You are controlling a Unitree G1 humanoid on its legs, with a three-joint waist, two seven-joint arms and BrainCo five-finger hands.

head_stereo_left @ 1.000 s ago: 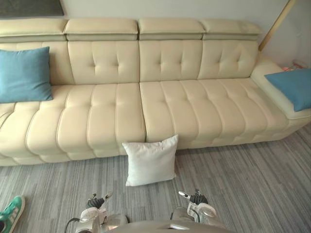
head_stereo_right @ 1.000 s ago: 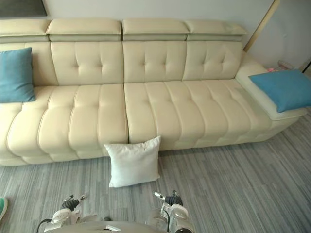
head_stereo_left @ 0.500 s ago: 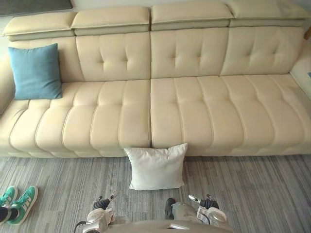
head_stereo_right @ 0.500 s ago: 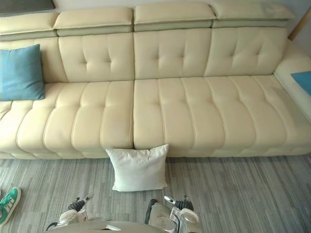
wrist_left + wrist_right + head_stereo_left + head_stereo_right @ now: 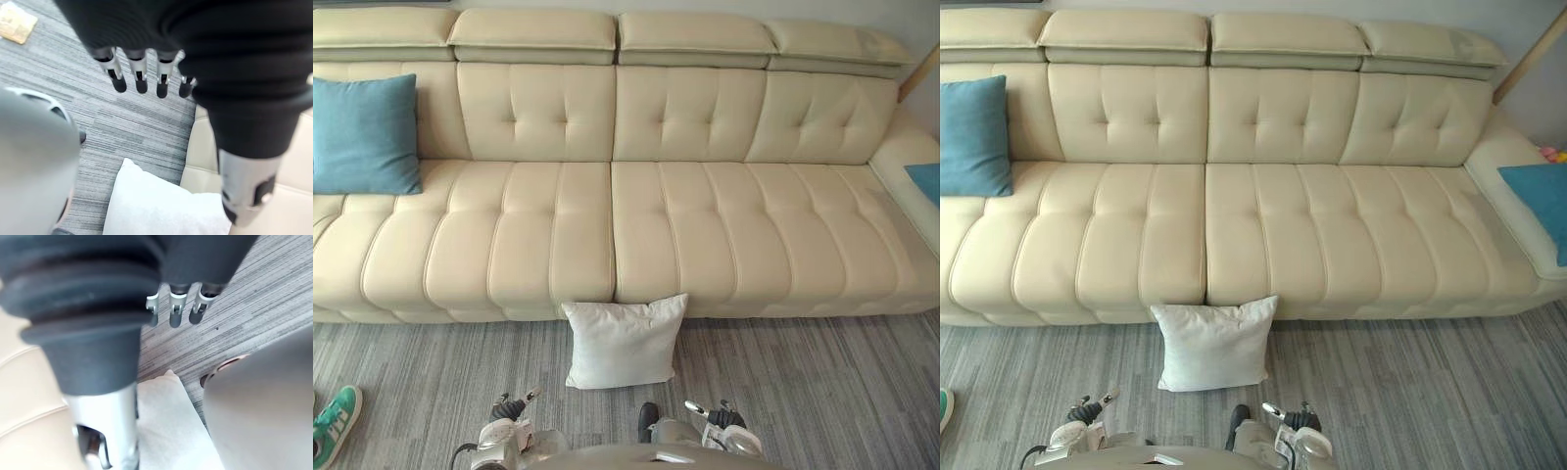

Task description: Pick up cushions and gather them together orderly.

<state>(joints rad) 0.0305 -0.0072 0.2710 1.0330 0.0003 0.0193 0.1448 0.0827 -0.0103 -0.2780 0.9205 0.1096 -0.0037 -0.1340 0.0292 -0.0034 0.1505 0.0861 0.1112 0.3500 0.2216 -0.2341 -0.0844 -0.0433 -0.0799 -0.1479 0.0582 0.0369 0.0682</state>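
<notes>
A white cushion [image 5: 624,341] stands on the floor, leaning against the sofa's front at the middle seam. On the sofa's far left a teal cushion [image 5: 364,135] rests upright against the backrest. A second teal cushion [image 5: 1540,201] lies on the sofa's right end section. My left hand [image 5: 509,409] and right hand [image 5: 717,419] hang low near me, short of the white cushion, both open and empty. The left wrist view shows straight fingers [image 5: 139,78] above the white cushion [image 5: 156,205]; the right wrist view shows the same for its fingers [image 5: 176,308] and the cushion [image 5: 166,426].
The long cream sofa [image 5: 705,225] spans the view, on grey striped carpet [image 5: 822,392]. A person's green shoe [image 5: 333,426] is at the lower left. A wooden pole [image 5: 1528,49] leans at the back right. A small beige patch [image 5: 17,22] lies on the floor.
The camera has swung, so the whole scene has shifted and the right teal cushion shows again. Cushions have not moved. Both hands stay low and empty.
</notes>
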